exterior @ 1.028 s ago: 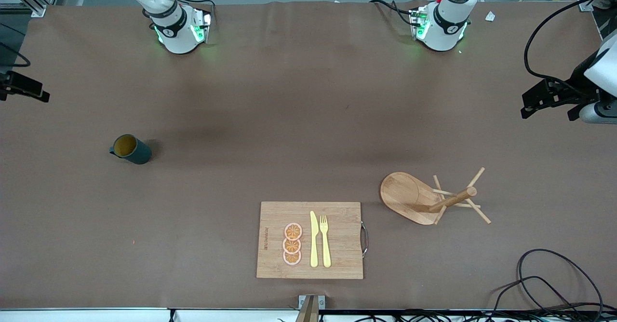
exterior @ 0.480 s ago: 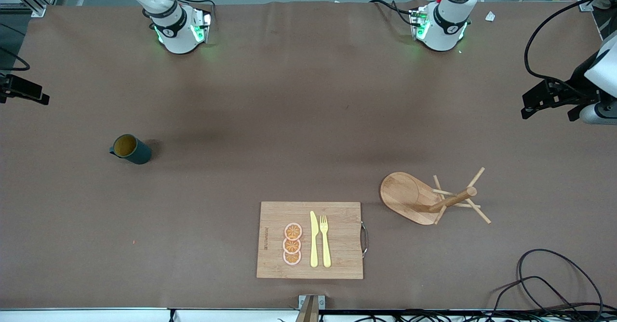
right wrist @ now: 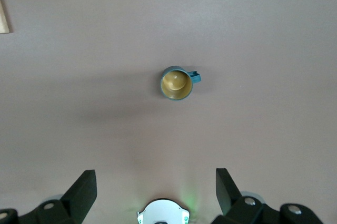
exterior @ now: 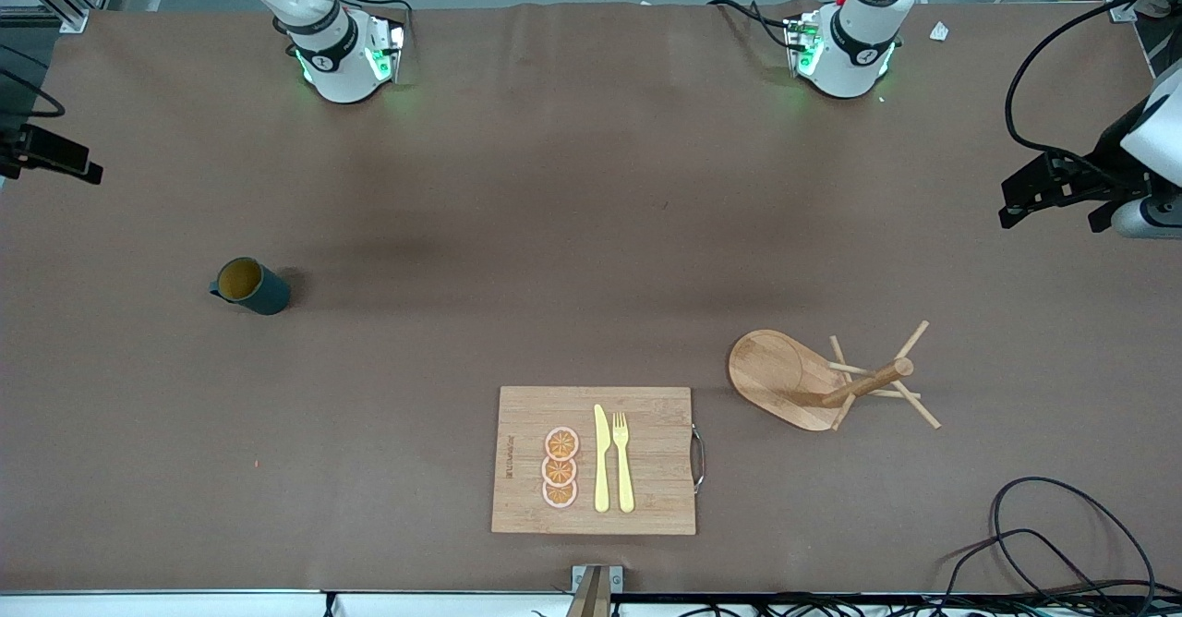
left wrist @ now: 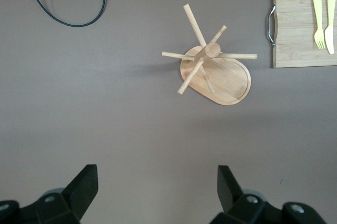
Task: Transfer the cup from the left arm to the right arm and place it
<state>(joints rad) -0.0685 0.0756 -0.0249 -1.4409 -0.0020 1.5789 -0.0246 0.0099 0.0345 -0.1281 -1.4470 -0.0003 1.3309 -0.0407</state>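
Observation:
The cup (exterior: 249, 285), dark teal with a mustard-yellow inside, stands upright on the brown table toward the right arm's end. The right wrist view shows the cup (right wrist: 177, 83) from high above, its small handle out to one side. My right gripper (right wrist: 155, 177) hangs open and empty well above it and shows at the front view's edge (exterior: 51, 160). My left gripper (left wrist: 157, 174) is open and empty, high over the left arm's end of the table (exterior: 1055, 194). It touches nothing.
A wooden rack (exterior: 822, 381) with an oval base and pegs stands toward the left arm's end, also seen as the rack (left wrist: 213, 69). A cutting board (exterior: 646, 460) with yellow knife, fork and orange slices lies near the front edge. Black cables (exterior: 1062, 543) lie by the corner.
The right gripper has drifted slightly toward the robots' side at the table's edge. The cup, the rack and the left gripper have not moved.

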